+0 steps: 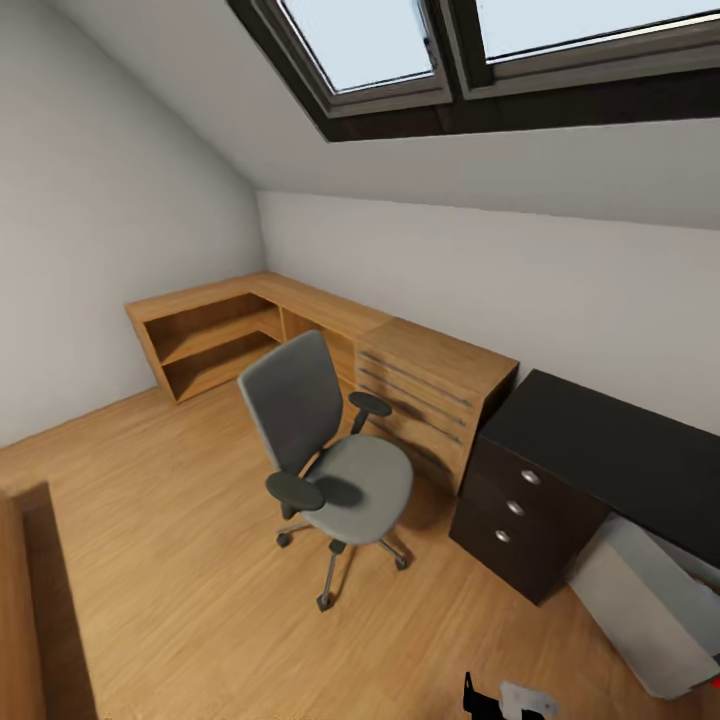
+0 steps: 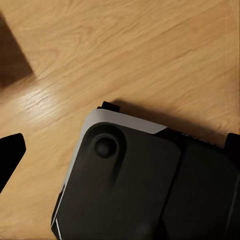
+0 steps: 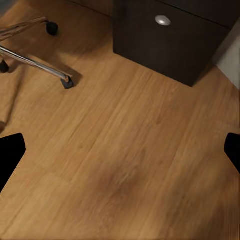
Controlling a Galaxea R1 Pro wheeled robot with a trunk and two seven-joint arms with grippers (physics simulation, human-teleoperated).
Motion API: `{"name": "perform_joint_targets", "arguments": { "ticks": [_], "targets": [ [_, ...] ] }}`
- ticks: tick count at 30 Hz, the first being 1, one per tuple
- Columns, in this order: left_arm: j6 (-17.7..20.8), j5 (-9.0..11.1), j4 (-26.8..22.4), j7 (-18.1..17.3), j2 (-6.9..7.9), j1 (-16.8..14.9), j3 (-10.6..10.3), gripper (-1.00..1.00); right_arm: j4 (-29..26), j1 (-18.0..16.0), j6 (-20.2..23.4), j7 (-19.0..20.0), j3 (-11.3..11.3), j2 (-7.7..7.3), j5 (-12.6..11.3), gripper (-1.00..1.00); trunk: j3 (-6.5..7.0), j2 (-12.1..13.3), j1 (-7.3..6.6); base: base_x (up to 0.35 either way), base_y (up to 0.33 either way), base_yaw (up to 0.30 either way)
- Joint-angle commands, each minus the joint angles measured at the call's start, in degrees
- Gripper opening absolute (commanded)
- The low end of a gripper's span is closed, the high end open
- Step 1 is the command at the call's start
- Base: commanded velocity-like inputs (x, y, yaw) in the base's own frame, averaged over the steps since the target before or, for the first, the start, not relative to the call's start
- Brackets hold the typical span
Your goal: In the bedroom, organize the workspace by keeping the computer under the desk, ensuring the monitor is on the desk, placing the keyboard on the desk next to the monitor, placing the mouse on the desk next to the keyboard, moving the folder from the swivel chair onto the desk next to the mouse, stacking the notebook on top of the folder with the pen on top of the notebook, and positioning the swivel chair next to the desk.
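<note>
Swivel chair (image 1: 330, 460) stands on wooden floor (image 1: 180, 560) — near black desk (image 1: 600, 440).

Grey swivel chair (image 1: 330, 450); black desk (image 1: 590, 450); wood-grain floor (image 1: 180, 560).

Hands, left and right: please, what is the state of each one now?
Left hand: open, holding nothing; its fingertips stand wide apart above the robot's base.
Right hand: open, holding nothing; only wooden floor between its fingertips.

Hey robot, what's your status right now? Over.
Both grippers open, holding nothing, over wooden floor. Grey upholstered swivel chair stands apart from black desk with silver-knobbed drawers; seat looks bare. Light grey computer tower beside desk. Path clear.
</note>
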Motion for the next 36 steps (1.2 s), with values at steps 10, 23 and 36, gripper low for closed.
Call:
{"name": "perform_joint_targets", "arguments": {
  "ticks": [10, 23, 36],
  "targets": [
    [-0.1, 0.5, 4.7, 0.2, -1.71, -0.1, -0.3, 1.00, 0.1, -0.1, -0.2, -0.3, 0.4, -0.02, -0.4, 1.00, -0.11, -0.1, 0.03, 0.000, 0.000, 0.292],
    [-0.1, 0.5, 5.0, 0.3, -1.72, -0.1, -0.4, 1.00, 0.2, -0.1, -0.1, -0.3, 0.3, -0.65, -0.6, 1.00, -0.11, -0.1, 0.03, 0.000, 0.000, 0.292],
    [-0.1, 0.5, 5.0, 0.3, -1.72, -0.1, -0.4, 1.00, 0.1, -0.1, -0.1, -0.3, 0.3, -0.79, -0.5, 1.00, -0.11, -0.1, 0.03, 0.000, 0.000, 0.292]
  ]
}}
